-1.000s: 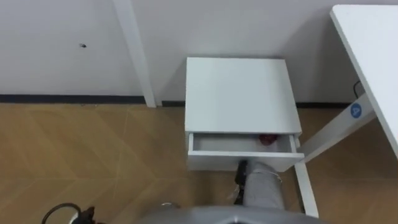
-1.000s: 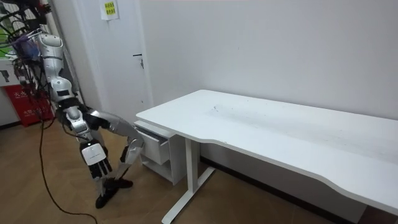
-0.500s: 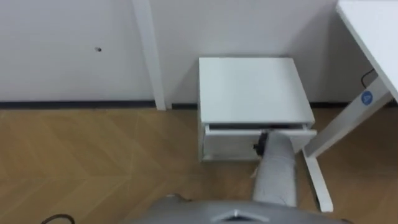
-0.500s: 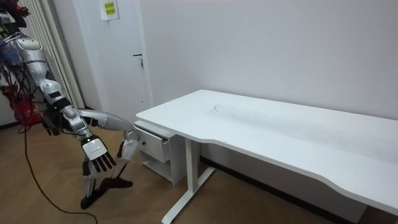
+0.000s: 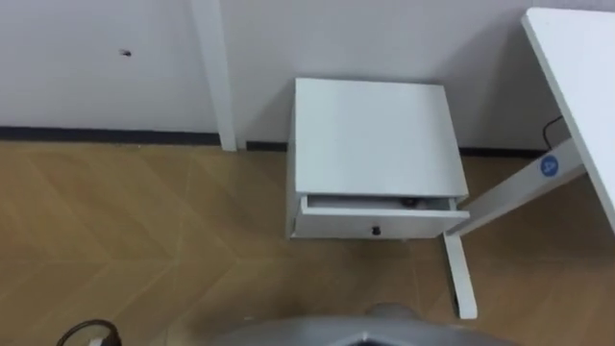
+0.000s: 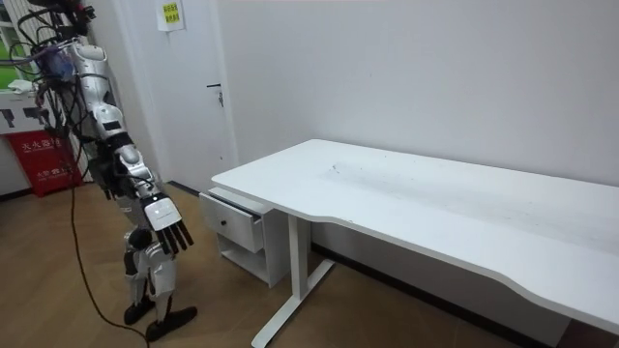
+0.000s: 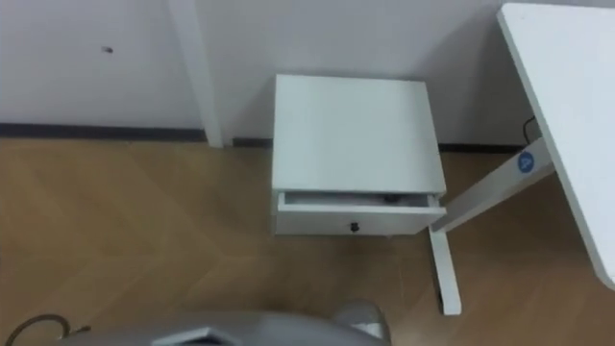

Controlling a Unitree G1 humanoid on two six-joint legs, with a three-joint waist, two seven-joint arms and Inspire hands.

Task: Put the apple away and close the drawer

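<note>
A white cabinet (image 5: 370, 135) stands against the wall, with me upright a step in front of it. Its drawer (image 5: 346, 229) has a small dark knob (image 5: 376, 230) and stands out a little, leaving a narrow gap under the cabinet top. A small dark spot (image 5: 410, 202) shows in that gap; I cannot tell whether it is the apple. In the room view my right hand (image 6: 166, 224) hangs by my hip with straight, spread fingers, well short of the drawer (image 6: 230, 220), holding nothing.
A white desk (image 5: 577, 67) reaches in on the right, its leg and foot (image 5: 456, 279) close beside the cabinet. A white door frame post (image 5: 211, 77) rises left of the cabinet. Wooden floor (image 5: 144, 240) spreads to the left and front.
The drawer went from wide open, with the red apple showing inside, to partly open. My right arm has drawn back from the drawer front, and I have straightened up.
</note>
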